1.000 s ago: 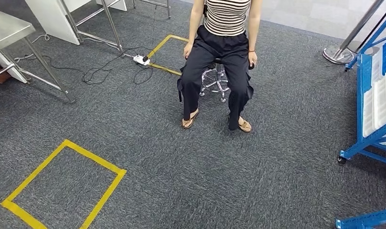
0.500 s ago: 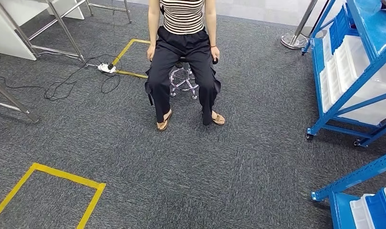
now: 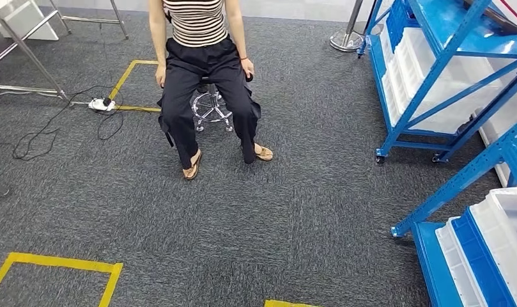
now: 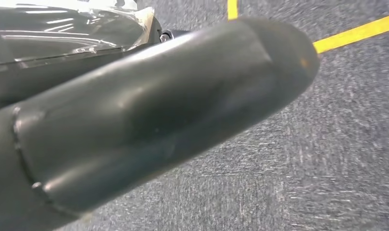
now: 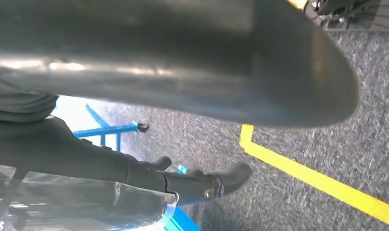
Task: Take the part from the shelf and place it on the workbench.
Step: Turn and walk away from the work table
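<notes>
Part: it cannot be told apart among the bins on the two blue shelf units at the robot's right. The farther shelf unit (image 3: 434, 70) stands on castors and carries rows of white bins (image 3: 428, 77). The nearer shelf unit (image 3: 463, 176) holds a white bin (image 3: 506, 233) beside a blue bin (image 3: 478, 256).

Floor: grey carpet (image 3: 307, 211) throughout. Three yellow tape outlines are marked on it: one behind the seated person (image 3: 124, 77), one at the lower left (image 3: 57, 262), and a short fragment at the bottom centre (image 3: 291, 303).

One person (image 3: 201, 64) in a striped top and black trousers sits on a chrome stool (image 3: 211, 105), facing the robot. One white power strip (image 3: 101, 103) lies beside the stool, with black cables (image 3: 45, 134) trailing away from it. Metal table legs (image 3: 32, 57) stand at the far left, and one round stanchion base (image 3: 346, 39) rests near the farther shelf unit.

Left hand (image 4: 158, 120): the thick grey thumb is seen over carpet; whether it holds anything cannot be told. Right hand (image 5: 134, 96): dark fingers (image 5: 192, 185) lie stretched out apart from the thumb, with nothing between them.
</notes>
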Controlling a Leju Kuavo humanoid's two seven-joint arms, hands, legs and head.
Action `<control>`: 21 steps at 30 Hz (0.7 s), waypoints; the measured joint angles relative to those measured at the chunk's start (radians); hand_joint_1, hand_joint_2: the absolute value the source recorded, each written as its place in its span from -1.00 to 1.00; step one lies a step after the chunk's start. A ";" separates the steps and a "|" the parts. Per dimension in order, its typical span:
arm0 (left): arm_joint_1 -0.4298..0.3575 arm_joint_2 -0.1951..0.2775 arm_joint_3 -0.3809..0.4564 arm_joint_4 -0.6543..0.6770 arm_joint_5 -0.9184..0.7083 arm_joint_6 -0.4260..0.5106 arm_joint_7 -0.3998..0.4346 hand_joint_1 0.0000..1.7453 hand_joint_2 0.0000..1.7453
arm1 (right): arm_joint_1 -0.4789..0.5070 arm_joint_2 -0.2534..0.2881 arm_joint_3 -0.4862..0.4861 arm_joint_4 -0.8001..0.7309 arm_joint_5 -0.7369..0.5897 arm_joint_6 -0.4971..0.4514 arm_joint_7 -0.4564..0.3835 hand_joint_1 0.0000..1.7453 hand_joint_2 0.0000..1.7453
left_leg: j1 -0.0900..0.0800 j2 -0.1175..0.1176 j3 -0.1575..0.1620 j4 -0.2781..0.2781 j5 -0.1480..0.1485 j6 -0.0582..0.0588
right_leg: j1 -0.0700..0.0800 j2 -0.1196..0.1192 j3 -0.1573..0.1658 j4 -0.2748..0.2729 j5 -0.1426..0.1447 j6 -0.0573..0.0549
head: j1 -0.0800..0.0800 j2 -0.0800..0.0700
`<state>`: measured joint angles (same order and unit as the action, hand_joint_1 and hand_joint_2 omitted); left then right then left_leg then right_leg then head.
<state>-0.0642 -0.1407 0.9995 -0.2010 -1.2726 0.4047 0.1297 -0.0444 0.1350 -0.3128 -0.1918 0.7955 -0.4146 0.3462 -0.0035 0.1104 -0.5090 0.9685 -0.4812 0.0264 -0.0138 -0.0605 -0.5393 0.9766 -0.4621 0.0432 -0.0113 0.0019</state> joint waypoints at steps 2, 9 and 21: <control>-0.002 0.000 0.000 0.000 0.000 0.000 0.000 -1.00 -1.00 | 0.003 -0.001 -0.001 0.000 0.000 0.000 0.000 -1.00 -1.00 | 0.006 0.007 0.003 0.002 -0.004 -0.012 | 0.000 0.021 -0.004 -0.003 0.004 -0.014 | 0.000 0.000; 0.000 0.000 0.000 0.000 0.004 0.000 0.004 -1.00 -1.00 | 0.002 0.000 -0.003 0.000 0.004 0.000 0.000 -1.00 -1.00 | 0.016 -0.110 -0.139 0.311 -0.150 -0.029 | 0.001 0.099 -0.004 -0.006 0.016 -0.039 | -0.010 0.000; 0.000 -0.002 0.001 0.000 0.013 -0.003 0.011 -1.00 -1.00 | 0.002 0.001 -0.005 0.002 0.014 0.001 0.004 -1.00 -1.00 | 0.016 -0.117 -0.023 0.017 0.004 0.021 | 0.001 0.088 -0.116 0.173 -0.063 -0.019 | 0.005 0.000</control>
<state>-0.0644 -0.1424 1.0006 -0.2009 -1.2595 0.4014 0.1408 -0.0424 0.1355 -0.3178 -0.1900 0.8090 -0.4138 0.3505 0.0124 -0.0066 -0.5316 0.9858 -0.4770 0.0479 -0.0124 0.0277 -0.6554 1.1493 -0.5248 0.0240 -0.0061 0.0019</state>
